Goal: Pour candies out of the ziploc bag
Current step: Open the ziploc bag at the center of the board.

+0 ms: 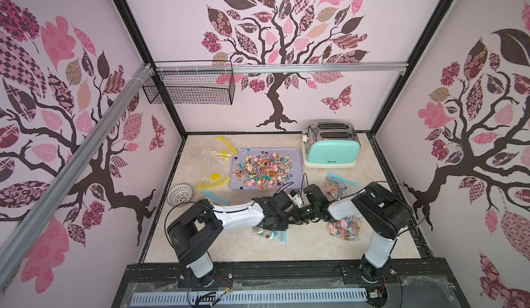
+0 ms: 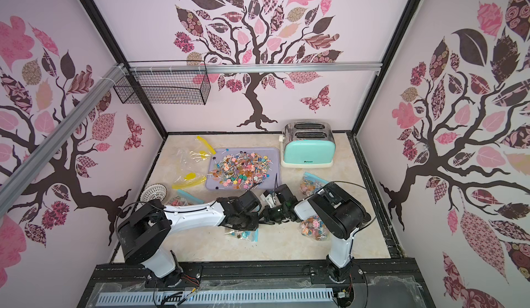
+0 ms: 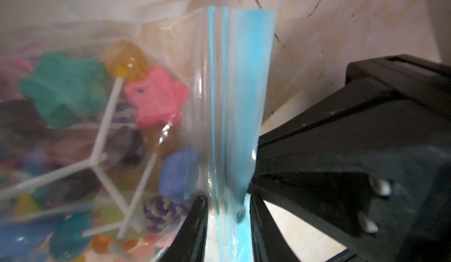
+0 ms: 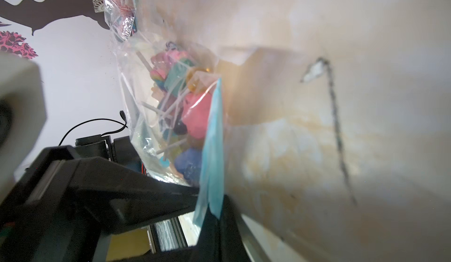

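A small clear ziploc bag (image 1: pixel 271 232) with a blue zip strip lies on the table front centre, under both grippers. In the left wrist view its blue strip (image 3: pixel 241 90) stands up between the parted jaws of my left gripper (image 3: pixel 227 201), which is open, with candies (image 3: pixel 156 97) on white sticks packed beside it. My right gripper (image 4: pixel 216 212) is shut on the strip's blue flap (image 4: pixel 213 138). In both top views the two grippers (image 1: pixel 282 225) (image 1: pixel 293 221) meet tip to tip above the bag (image 2: pixel 242 234). A heap of loose candies (image 1: pixel 263 171) fills the lilac tray (image 1: pixel 295 152).
Two more filled bags lie right of the grippers (image 1: pixel 344 229) (image 1: pixel 337 186), and another (image 1: pixel 215 197) sits behind the left arm. Empty yellow-sealed bags (image 1: pixel 215 160) lie left of the tray. A mint toaster (image 1: pixel 331 145) stands back right, a white bowl (image 1: pixel 180 194) far left.
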